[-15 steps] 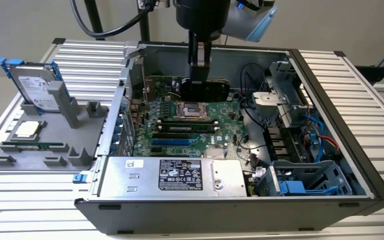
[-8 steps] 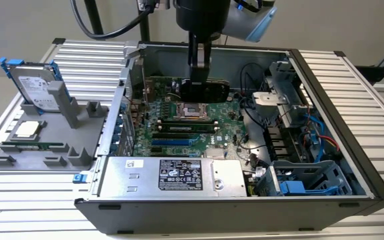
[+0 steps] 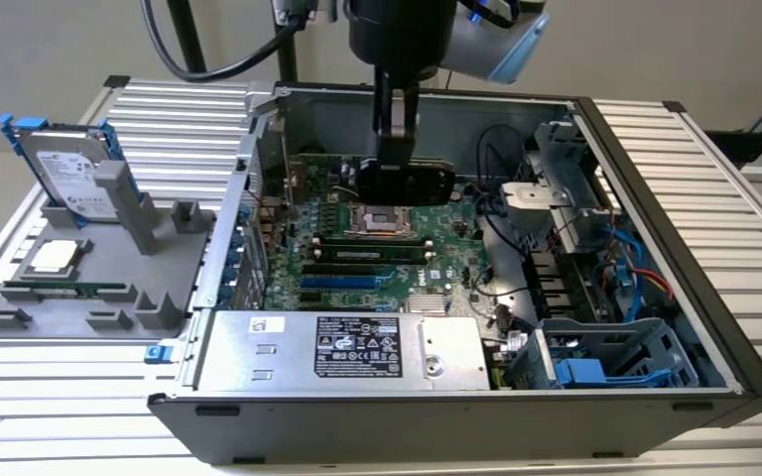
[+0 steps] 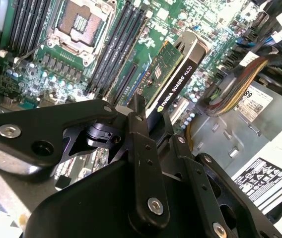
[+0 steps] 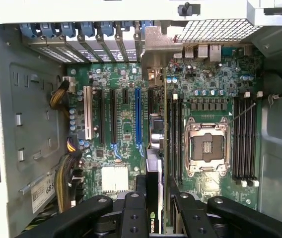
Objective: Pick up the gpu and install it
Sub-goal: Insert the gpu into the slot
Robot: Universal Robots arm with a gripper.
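Second wrist view — jaws clamp the gpu (image 4: 173, 82) edge-on above the motherboard (image 4: 46, 69).

- The open computer case (image 3: 619, 129) can be entered from above; the gpu (image 4: 173, 82), clamped in the gripper (image 4: 153, 136), is held over the motherboard (image 5: 126, 124).
- Toward the exterior view's right, passage is crowded by cables (image 3: 626, 263) and a drive cage (image 3: 613, 357).
- The near side is blocked by the power supply (image 3: 341, 347).
- At the exterior view's left, the case wall (image 3: 229, 228) stands between board and parts tray (image 3: 76, 297).
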